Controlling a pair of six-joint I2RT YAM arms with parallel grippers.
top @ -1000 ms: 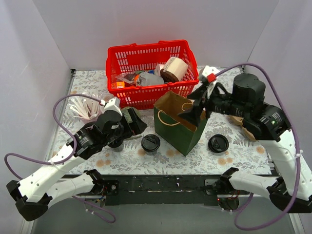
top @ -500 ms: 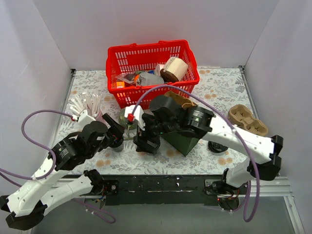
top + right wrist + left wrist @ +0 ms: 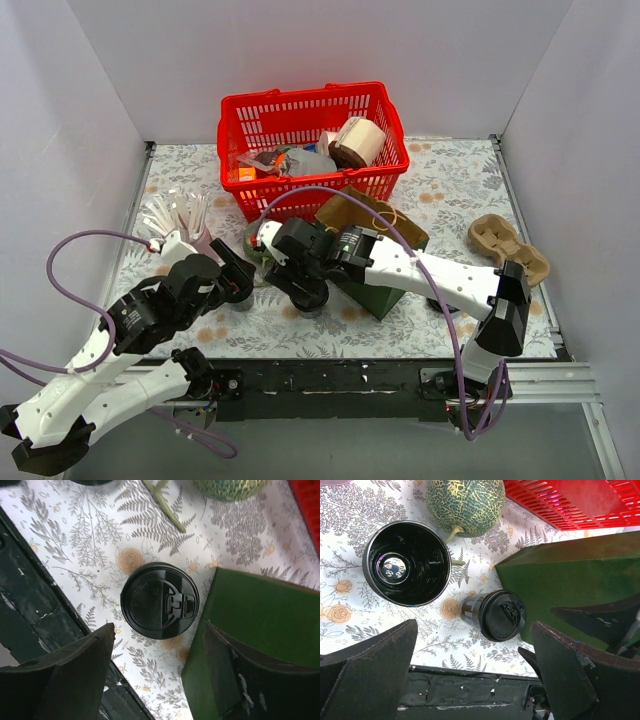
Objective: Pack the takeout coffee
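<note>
The right hand (image 3: 160, 625) hovers open and empty, and the lidded takeout coffee (image 3: 160, 600) stands on the worktop (image 3: 75, 540) just below its spread fingers, untouched. The left hand (image 3: 474, 625) gapes fully open and empty above the unlidded cup.

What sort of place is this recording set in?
Probably a staged lab test cell: plain white panel walls box in a floral-clothed table, and takeout-packing props sit on it: a red shopping basket, a green paper bag and a lidded black cup.
</note>
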